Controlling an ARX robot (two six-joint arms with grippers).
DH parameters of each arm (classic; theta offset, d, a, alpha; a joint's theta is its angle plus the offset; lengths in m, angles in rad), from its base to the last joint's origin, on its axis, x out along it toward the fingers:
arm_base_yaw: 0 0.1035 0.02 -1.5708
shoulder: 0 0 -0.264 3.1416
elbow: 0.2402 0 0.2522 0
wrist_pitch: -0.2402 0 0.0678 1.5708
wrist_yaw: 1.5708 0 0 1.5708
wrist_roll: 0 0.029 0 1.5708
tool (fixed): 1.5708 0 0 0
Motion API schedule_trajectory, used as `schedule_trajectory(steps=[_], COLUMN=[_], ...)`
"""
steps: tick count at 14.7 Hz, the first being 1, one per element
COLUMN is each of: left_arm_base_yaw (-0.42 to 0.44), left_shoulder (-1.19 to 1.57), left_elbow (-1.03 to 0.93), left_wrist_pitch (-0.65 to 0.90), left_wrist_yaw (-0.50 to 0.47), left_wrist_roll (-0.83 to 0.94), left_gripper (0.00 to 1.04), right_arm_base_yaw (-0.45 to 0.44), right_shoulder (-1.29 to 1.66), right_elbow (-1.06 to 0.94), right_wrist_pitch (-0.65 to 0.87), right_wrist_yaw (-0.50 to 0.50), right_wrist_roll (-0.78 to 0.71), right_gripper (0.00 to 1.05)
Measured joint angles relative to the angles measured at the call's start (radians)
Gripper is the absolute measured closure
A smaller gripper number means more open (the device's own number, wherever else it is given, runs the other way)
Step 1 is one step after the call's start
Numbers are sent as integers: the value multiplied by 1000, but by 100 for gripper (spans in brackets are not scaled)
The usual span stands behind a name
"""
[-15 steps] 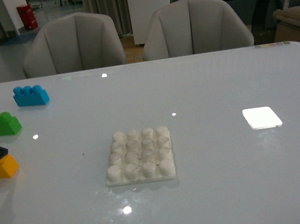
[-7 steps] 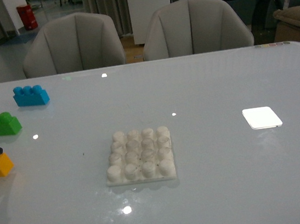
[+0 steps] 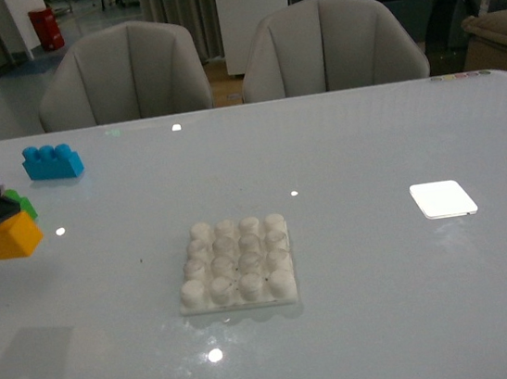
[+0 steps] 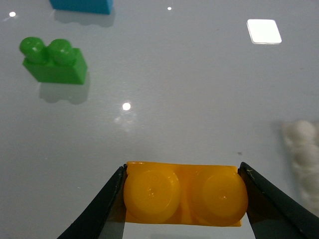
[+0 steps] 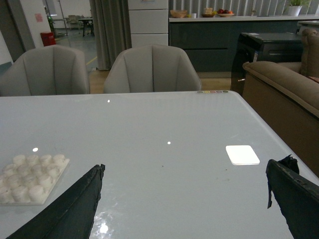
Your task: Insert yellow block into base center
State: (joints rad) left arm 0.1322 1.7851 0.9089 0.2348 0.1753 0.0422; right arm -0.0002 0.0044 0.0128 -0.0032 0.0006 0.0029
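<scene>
Gripping the yellow block [image 3: 2, 241] w/ left gripper [image 4: 182, 174], jaws clamped on its 2 short ends, studs up. Holding it clear of the table [image 3: 368, 137] at far left, near the green brick [image 4: 52, 62] and the blue brick [image 3: 52, 162], well apart from the base [image 3: 236, 262]. Hovering right gripper [image 5: 184, 199] over the table's right side, jaws spread wide, nothing btwn them. Judging progress: pick looks done, so approx 1st half; no brick on the base yet, all 16 studs bare. Left to do: carry across to base ctr, line up over the middle studs, press down till seated, let go. Ignoring the glowing white square [image 3: 442, 199] at right, not the target
</scene>
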Motion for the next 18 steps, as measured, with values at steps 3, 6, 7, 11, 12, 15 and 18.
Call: schedule_trajectory(steps=[3, 6, 7, 11, 12, 15, 18], left_arm_base_yaw=[-186, -383, -443, -676, -683, -693, -694], left_shoulder=[-153, -184, -177, 74, 108, 197, 243], left_elbow=[-103, -108, -106, 64, 109, 198, 220], left_wrist_pitch=[-27, -31, -31, -91, -111, -143, -111], left_wrist_yaw=[-98, -209, -245, -436, -467, -551, -583], left_wrist_roll=[-119, -255, -301, -557, -597, -673, -662], left_gripper=[46, 46, 46, 46, 46, 46, 46], right_arm_base_yaw=[0, 0, 0, 0, 0, 0, 0], right_shoulder=[0, 0, 0, 0, 0, 0, 0], right_elbow=[0, 0, 0, 0, 0, 0, 0], right_wrist_pitch=[0, 0, 0, 0, 0, 0, 0], right_wrist_yaw=[0, 0, 0, 0, 0, 0, 0], right_wrist_roll=[0, 0, 0, 0, 0, 0, 0], right_gripper=[6, 6, 6, 6, 6, 6, 6])
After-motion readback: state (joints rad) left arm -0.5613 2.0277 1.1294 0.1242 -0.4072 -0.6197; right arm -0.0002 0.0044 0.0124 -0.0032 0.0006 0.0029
